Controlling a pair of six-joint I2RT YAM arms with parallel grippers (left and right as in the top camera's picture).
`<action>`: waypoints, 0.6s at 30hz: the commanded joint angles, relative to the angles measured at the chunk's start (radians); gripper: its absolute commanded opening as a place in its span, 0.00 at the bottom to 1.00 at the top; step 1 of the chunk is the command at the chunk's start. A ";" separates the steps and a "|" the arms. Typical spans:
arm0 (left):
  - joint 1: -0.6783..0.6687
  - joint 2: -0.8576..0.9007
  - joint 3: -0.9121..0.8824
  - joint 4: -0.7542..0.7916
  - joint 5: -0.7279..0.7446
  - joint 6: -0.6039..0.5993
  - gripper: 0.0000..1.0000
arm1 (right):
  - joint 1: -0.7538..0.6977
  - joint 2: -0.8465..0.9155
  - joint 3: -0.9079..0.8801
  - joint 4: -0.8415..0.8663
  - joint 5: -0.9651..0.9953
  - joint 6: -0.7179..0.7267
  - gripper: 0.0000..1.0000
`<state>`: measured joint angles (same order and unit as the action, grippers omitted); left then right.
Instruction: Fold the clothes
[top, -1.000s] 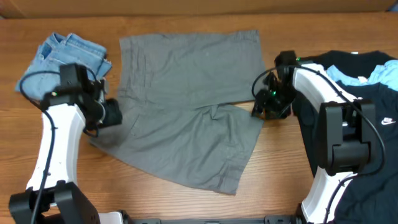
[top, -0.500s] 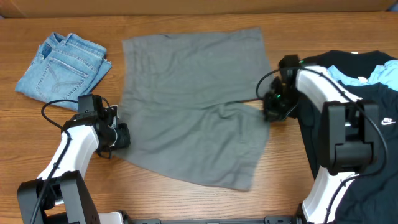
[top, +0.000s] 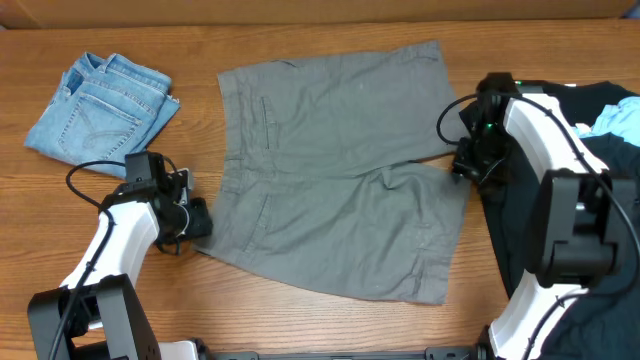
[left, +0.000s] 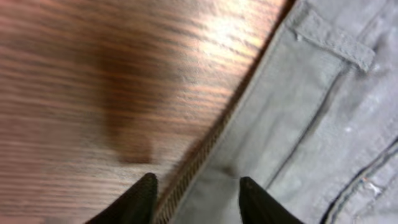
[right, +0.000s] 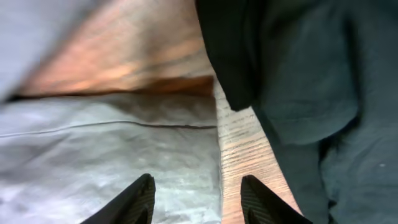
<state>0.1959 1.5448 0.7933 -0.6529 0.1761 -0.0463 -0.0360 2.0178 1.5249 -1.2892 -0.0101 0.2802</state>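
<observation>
Shorts (top: 335, 170) mid-table; jeans (top: 100, 105) far left; T-shirts (top: 590, 200) right.

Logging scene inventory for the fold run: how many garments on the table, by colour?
Grey shorts: 1
Light-blue denim, folded: 1
Black pile: at least 1, separate pieces cannot be told
Light-blue cloth on that pile: 1
Total: at least 4
</observation>
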 joint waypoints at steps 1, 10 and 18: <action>-0.006 -0.002 -0.009 -0.034 0.066 0.024 0.52 | -0.014 -0.165 0.021 0.031 -0.040 -0.004 0.49; -0.006 -0.002 -0.066 -0.059 0.061 -0.007 0.61 | -0.014 -0.381 0.021 0.036 -0.233 -0.021 0.61; -0.006 -0.002 -0.172 0.052 0.063 -0.125 0.15 | -0.014 -0.385 -0.033 -0.043 -0.291 -0.015 0.61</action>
<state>0.1963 1.5131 0.6846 -0.6067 0.2169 -0.1043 -0.0460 1.6417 1.5249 -1.3231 -0.2630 0.2619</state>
